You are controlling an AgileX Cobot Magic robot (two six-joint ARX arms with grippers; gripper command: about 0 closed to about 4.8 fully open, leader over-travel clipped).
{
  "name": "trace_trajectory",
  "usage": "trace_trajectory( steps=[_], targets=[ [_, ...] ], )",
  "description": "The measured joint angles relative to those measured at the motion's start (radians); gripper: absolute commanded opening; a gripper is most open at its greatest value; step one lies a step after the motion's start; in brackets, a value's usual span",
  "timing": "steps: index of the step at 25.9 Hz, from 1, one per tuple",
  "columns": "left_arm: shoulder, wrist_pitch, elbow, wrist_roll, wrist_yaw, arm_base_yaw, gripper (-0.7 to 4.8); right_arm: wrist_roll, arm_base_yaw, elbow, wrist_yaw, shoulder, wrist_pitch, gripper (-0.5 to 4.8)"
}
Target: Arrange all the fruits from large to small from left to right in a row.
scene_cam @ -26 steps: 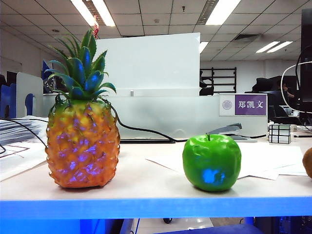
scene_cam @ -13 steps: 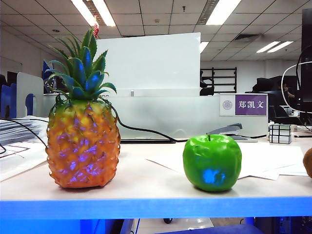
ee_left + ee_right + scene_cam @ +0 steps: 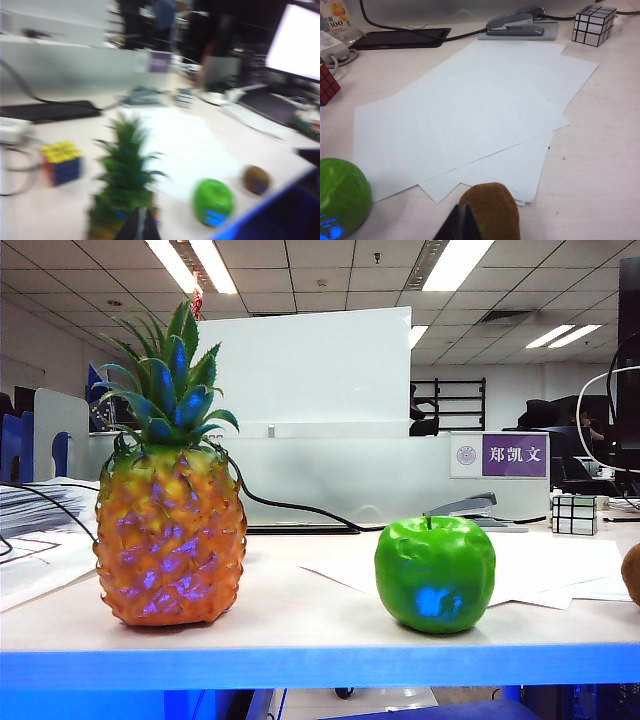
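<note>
1. The pineapple [image 3: 170, 540] stands upright on the surface [image 3: 300, 625], at 9 o'clock from the apple [image 3: 435, 574] in the exterior view.
2. The apple sits near the front edge, well apart from the pineapple, just in front of the loose paper sheets [image 3: 560, 570].
3. The kiwi [image 3: 631, 573] shows only as a brown sliver at the exterior view's edge, at 3 o'clock from the apple.
4. The three fruits lie in a row: pineapple, apple, kiwi, from 9 to 3 o'clock.
5. The left gripper [image 3: 142, 227] hangs over the pineapple's green crown [image 3: 125, 165]; its fingers are pressed together, pinching nothing. This view is blurred.
6. The right gripper [image 3: 460, 222] hovers well above the kiwi's height; its fingers are pressed together and hold nothing.
7. In the right wrist view the apple [image 3: 340, 195] lies near the kiwi, apart from it, both at the edge of the paper sheets [image 3: 470, 115].
8. Farther back stand a stapler [image 3: 517, 24], a silver cube [image 3: 594, 24] and a black cable [image 3: 290, 505].
9. A coloured puzzle cube [image 3: 61, 160] sits at 10 o'clock from the pineapple in the left wrist view.
</note>
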Motion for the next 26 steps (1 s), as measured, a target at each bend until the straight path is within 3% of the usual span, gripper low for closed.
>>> trace_trajectory(
  steps=[5, 11, 16, 21, 26],
  targets=[
    [0.0, 0.011, 0.0, 0.048, -0.174, 0.0, -0.06, 0.0, 0.0, 0.0, 0.0, -0.003, 0.0, -0.06],
    [0.0, 0.023, -0.017, 0.145, -0.243, 0.0, -0.06, 0.0, 0.0, 0.0, 0.0, -0.003, 0.0, -0.06],
    [0.0, 0.085, -0.121, 0.13, -0.383, 0.001, -0.06, 0.0, 0.0, 0.0, 0.0, -0.003, 0.0, -0.06],
    [-0.001, 0.271, -0.264, 0.123, -0.44, 0.008, -0.06, 0.0, 0.0, 0.0, 0.0, -0.002, 0.0, -0.06],
    [-0.001, 0.33, -0.341, 0.12, -0.452, 0.097, -0.05, 0.0, 0.0, 0.0, 0.0, -0.002, 0.0, -0.06]
  ],
)
